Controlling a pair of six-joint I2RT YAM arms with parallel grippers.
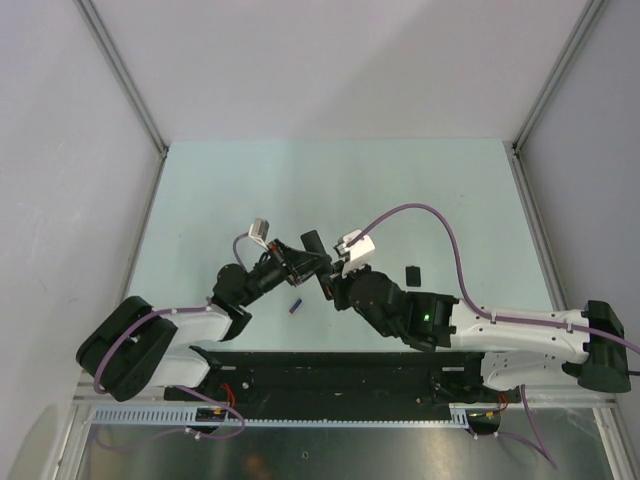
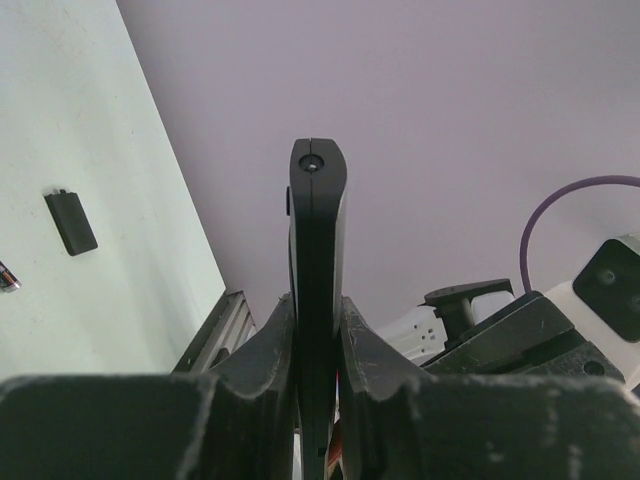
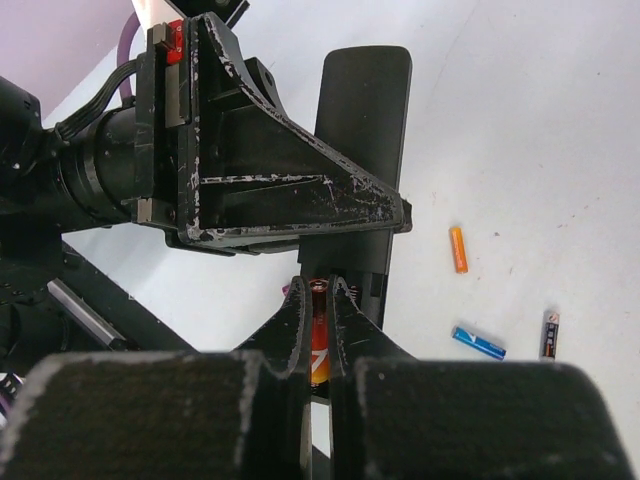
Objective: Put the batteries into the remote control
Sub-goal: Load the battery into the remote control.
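My left gripper (image 1: 303, 262) is shut on the black remote control (image 1: 314, 243) and holds it edgewise above the table; in the left wrist view the remote (image 2: 318, 220) stands up between the jaws. My right gripper (image 3: 318, 292) is shut on an orange-red battery (image 3: 319, 335), its tip at the near end of the remote's (image 3: 362, 110) battery recess, just below the left gripper (image 3: 250, 160). Loose on the table lie an orange battery (image 3: 458, 249), a blue one (image 3: 478, 342) and a dark grey one (image 3: 549, 333).
The black battery cover (image 1: 413, 273) lies on the table right of the grippers and also shows in the left wrist view (image 2: 71, 222). A small bluish battery (image 1: 295, 306) lies under the arms. Grey walls enclose the pale green table (image 1: 250, 190).
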